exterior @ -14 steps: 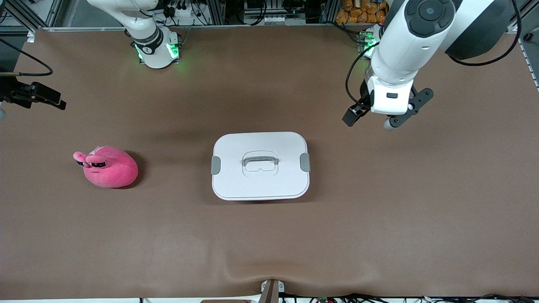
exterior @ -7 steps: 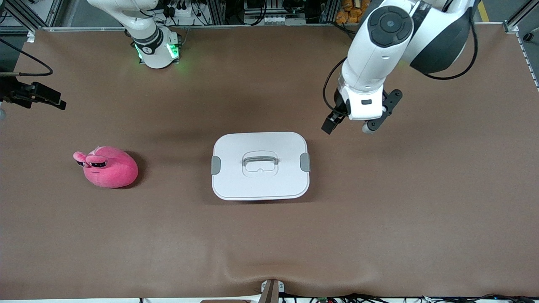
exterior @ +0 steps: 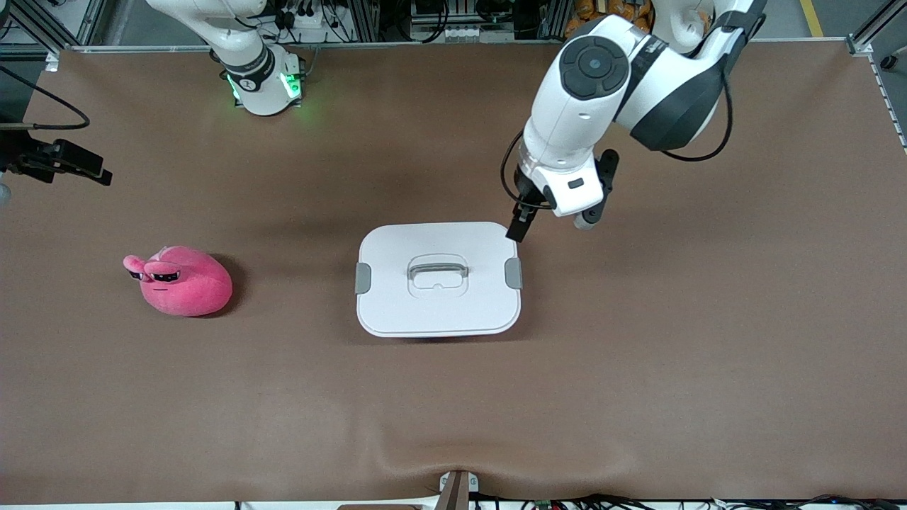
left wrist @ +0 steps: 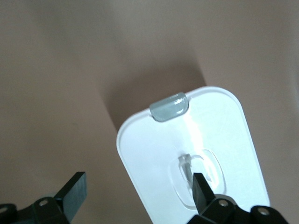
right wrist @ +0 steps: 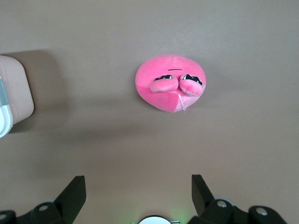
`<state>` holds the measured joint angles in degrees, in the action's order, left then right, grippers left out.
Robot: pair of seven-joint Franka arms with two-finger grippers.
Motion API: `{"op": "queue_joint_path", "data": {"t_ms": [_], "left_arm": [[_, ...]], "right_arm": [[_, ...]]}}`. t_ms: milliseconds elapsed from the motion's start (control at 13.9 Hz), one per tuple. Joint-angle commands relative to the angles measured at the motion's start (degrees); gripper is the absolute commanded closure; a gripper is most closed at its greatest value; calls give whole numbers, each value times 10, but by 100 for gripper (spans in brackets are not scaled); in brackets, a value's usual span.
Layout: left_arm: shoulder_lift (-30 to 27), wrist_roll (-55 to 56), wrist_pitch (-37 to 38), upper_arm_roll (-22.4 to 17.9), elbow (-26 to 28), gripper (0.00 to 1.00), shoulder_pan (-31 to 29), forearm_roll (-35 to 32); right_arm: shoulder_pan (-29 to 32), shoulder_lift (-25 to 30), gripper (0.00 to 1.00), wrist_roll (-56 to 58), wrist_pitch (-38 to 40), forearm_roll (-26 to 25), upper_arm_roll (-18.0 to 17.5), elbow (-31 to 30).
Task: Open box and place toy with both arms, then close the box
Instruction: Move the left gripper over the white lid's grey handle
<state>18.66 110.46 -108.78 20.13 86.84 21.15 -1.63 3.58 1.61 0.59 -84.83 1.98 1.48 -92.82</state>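
White lid [exterior: 438,280] shut on box at counter centre; plush toy [exterior: 181,280] toward right arm's end. I bring left pincer [exterior: 545,223], spread empty, squarely over grey clip [exterior: 514,273]. Right pincer [right wrist: 135,196] open, waits above toy.

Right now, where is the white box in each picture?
Front view: the box sits mid-table, lid on, the open left gripper over its corner.
Left wrist view: the box fills the middle, one grey clip showing.
Right wrist view: only its edge shows, beside the toy.
Shared landmark: the grey clip.
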Motion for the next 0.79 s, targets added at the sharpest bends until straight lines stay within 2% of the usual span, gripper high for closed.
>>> {"op": "queue_joint_path", "data": {"t_ms": [0,359,717], "left_arm": [[23,82,-28,-1,-18,0,26,-25],[69,235,-75,-1,-20,0,61,-79],[117,352,-107,-6,-51,2,92,-130]], "right_arm": [[6,1,0,-6,2,8,-3,-1],[6,1,0,-6,2,8,-3,-1],[6,1,0,-6,2,8,-3,-1]]}}
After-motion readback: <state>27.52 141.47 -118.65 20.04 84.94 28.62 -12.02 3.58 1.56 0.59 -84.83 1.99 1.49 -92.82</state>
